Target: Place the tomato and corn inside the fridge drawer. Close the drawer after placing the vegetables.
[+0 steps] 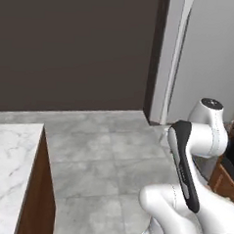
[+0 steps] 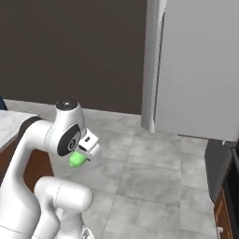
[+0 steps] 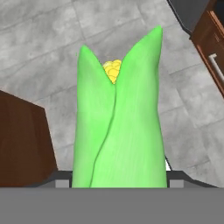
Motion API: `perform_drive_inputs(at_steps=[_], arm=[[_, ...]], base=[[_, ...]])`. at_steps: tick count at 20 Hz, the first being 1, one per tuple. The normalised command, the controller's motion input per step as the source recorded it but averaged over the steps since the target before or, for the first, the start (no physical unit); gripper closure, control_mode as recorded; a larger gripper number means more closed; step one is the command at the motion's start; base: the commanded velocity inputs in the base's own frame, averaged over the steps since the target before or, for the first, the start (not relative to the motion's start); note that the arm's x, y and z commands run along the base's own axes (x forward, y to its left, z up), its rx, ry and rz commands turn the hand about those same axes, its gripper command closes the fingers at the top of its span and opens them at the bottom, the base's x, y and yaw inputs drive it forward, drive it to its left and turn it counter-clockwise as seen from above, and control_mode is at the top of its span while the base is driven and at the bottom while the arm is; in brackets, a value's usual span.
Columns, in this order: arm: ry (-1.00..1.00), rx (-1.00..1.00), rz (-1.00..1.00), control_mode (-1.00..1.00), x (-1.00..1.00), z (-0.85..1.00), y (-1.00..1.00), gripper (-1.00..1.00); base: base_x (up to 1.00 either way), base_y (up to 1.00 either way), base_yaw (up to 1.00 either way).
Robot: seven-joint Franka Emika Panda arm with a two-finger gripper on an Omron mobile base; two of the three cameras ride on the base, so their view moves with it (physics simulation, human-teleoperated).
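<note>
Corn [image 3: 118,127] dominates the centre of the hand view, green husk upright with yellow kernels peeking at its top, grey floor [image 3: 39,57] tiles behind. The pincer [image 2: 80,158] is closed on the corn; at left centre of the right base view its green end pokes out below the wrist. The marble counter [image 1: 10,171] sits at lower left of the left base view.

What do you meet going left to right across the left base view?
Marble counter → its brown side panel → grey tile floor → fridge → brown cabinet at the right edge. The arm stands in front of the floor and fridge, so it is left out.
</note>
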Motion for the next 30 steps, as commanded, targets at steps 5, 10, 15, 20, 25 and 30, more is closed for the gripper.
perform_drive_inputs(at_steps=[5,10,15,20,25,30], arm=[[0.0,0.0,0.0,1.0,0.0,0.0,0.0,1.0],[0.0,0.0,0.0,1.0,0.0,0.0,0.0,1.0],[0.0,0.0,0.0,1.0,0.0,0.0,0.0,1.0],[0.0,0.0,0.0,1.0,0.0,0.0,0.0,1.0],[0.0,0.0,0.0,1.0,0.0,0.0,0.0,1.0],[0.0,0.0,0.0,1.0,0.0,0.0,0.0,1.0]], base=[[1.0,0.0,0.21],[1.0,0.0,0.21],[1.0,0.0,0.2],[0.64,0.37,0.05],[0.48,0.47,0.0],[0.59,0.03,-0.02]])
